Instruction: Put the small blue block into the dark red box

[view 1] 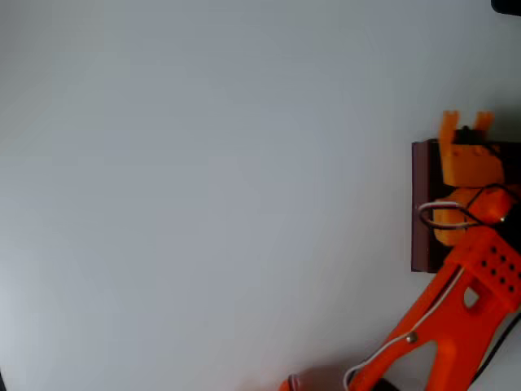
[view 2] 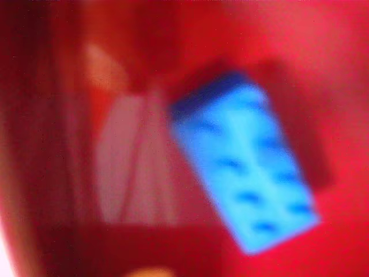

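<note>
The small blue block (view 2: 245,173) shows large and blurred in the wrist view, lying tilted on a red surface of the dark red box (view 2: 346,57) with a shadow beside it. In the overhead view the dark red box (view 1: 422,204) sits at the right edge, largely covered by the orange arm. My gripper (view 1: 466,122) is over the left part of the box, its two fingertips (view 1: 449,124) partly apart. The arm hides the block in the overhead view.
The white table (view 1: 203,195) stretches across the left and middle of the overhead view. The arm's orange base and its cables (view 1: 440,216) occupy the lower right corner. A dark object (view 1: 506,5) is at the top right corner.
</note>
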`<state>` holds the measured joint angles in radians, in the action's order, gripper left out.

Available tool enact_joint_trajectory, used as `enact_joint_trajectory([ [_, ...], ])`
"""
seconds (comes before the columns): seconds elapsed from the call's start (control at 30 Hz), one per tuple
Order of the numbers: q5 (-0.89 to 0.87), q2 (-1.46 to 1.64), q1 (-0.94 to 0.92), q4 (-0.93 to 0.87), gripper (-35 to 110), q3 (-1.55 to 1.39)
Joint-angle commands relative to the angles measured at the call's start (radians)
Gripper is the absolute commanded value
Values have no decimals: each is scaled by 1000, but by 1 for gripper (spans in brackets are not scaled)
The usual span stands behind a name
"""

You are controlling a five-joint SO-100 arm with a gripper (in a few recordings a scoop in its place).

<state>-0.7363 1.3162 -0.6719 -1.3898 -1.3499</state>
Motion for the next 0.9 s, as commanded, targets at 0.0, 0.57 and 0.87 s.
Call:
enact_joint_trajectory([
  [0.0, 61, 133, 64, -8, 20, -69],
  [0.57, 405, 1167, 643, 161, 3, -916],
  [0.87, 735, 1565, 982, 325, 0, -1362],
])
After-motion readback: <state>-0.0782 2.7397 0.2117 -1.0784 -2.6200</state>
